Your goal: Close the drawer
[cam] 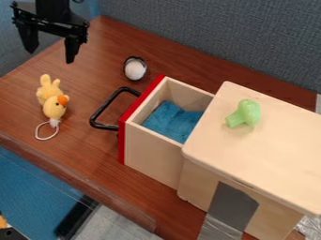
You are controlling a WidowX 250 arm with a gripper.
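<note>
At the upper left, my gripper (50,47) hangs open over the table's far left part, its two fingers apart with nothing between them. The wooden drawer (153,152) with its red front stands pulled out of the wooden cabinet (251,154). Its black handle (102,108) points left, well below and to the right of the gripper, not touched by it. Inside the drawer lies a blue cloth (173,121).
A yellow plush toy (54,106) with a white loop lies left of the handle. Behind the handle is a white and black round object (134,69). A green toy (244,113) rests on the cabinet top. Grey partitions (213,37) border the table (69,145).
</note>
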